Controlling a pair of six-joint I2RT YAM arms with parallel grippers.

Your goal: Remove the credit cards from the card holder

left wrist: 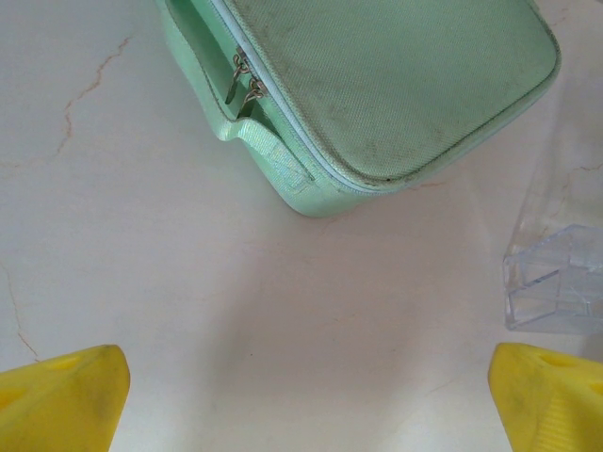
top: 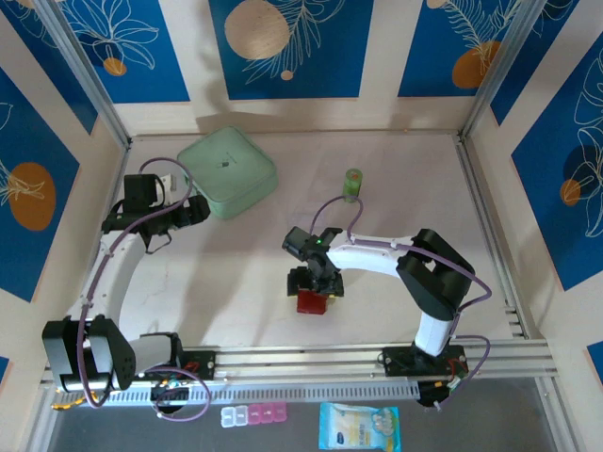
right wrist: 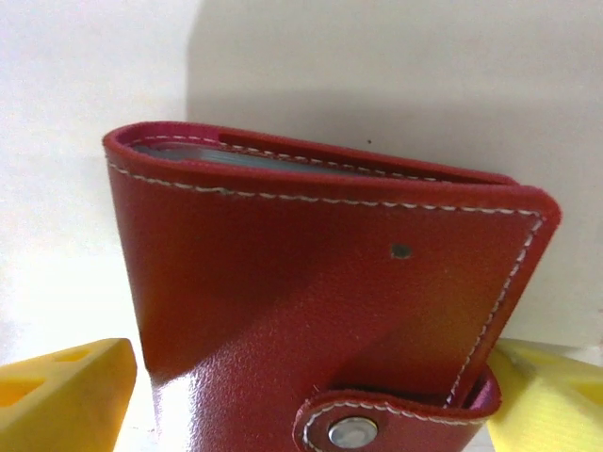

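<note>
I'm holding the right gripper [right wrist: 311,386] spread astride the closed wallet [right wrist: 320,273] near six o'clock, left gripper [left wrist: 306,400] spread empty at ten, no cards out

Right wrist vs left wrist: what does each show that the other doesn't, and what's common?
Right wrist, not left wrist: the red card holder, folded, strap snapped shut, pale sleeve edges along its top, sitting between the right gripper's yellow fingers; contact unclear.
Left wrist, not right wrist: the mint-green case with two zipper pulls, a clear plastic tray at the right edge, and the open left gripper.
Both: yellow fingers in the bottom corners, pale table.
</note>
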